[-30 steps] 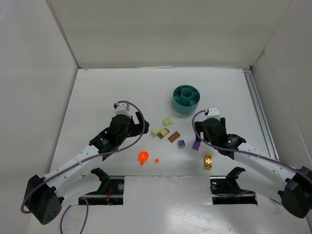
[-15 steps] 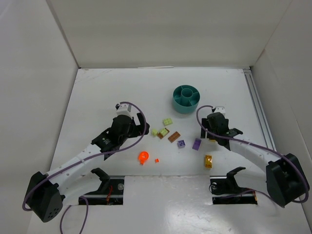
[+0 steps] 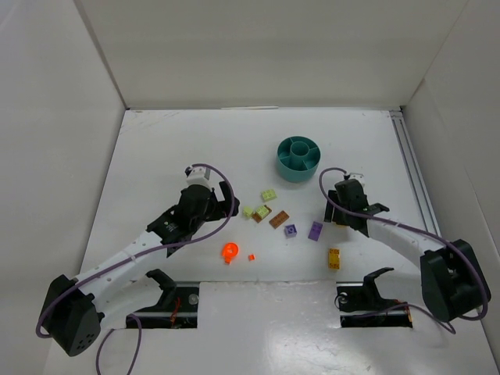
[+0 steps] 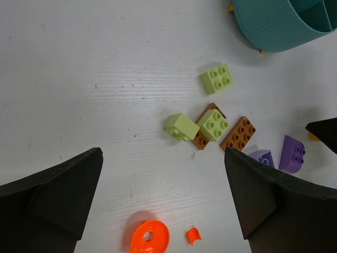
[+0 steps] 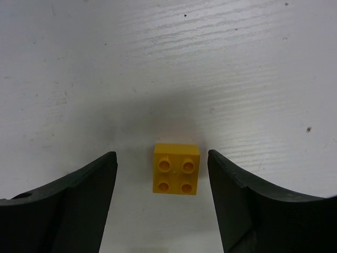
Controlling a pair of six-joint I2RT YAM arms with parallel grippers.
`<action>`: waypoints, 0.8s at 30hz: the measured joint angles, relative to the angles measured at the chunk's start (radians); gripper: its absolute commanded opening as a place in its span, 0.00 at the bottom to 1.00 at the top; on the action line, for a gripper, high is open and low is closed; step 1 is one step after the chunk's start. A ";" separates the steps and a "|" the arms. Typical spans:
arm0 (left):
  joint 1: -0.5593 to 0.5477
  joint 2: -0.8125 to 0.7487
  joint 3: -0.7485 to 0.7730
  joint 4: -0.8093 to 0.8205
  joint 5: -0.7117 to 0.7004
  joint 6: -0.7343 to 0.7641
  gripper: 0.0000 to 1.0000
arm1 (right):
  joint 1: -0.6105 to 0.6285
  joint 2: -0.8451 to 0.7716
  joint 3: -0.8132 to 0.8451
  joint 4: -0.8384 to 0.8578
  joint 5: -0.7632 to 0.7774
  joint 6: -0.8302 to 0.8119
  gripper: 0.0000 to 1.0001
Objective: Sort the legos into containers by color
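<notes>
My left claw [image 4: 163,153] hangs wide and empty over the loose legos [image 4: 212,124] on the worktop [image 4: 79,63] to the near-left of the teal tub [image 3: 293,173]. Below it lie an orange ring [image 4: 150,238], pale green bricks [image 4: 216,79], a brown plate [image 4: 238,133] and purple pieces [image 4: 293,154], and I judge it is held high to sight a pick. To the tub's near-right my right claw [image 5: 159,156] straddles a yellow brick [image 5: 176,169], jaws part-open and not touching it, squared for a grip; nothing stands between it and the tub.
</notes>
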 measured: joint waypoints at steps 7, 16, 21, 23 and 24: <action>0.000 0.000 -0.006 -0.001 -0.007 0.000 1.00 | -0.021 0.103 0.068 -0.053 -0.020 0.028 0.64; 0.000 0.000 -0.006 -0.001 -0.008 0.000 1.00 | -0.025 0.114 0.085 -0.061 -0.029 0.036 0.30; 0.000 0.000 -0.006 -0.001 -0.008 0.000 1.00 | -0.025 0.098 0.083 -0.053 -0.040 0.001 0.21; 0.000 0.000 -0.006 -0.001 -0.008 0.000 1.00 | -0.024 0.085 0.083 -0.043 -0.051 -0.035 0.18; 0.000 0.000 -0.006 -0.001 -0.008 0.000 1.00 | -0.018 0.075 0.083 -0.033 -0.053 -0.057 0.18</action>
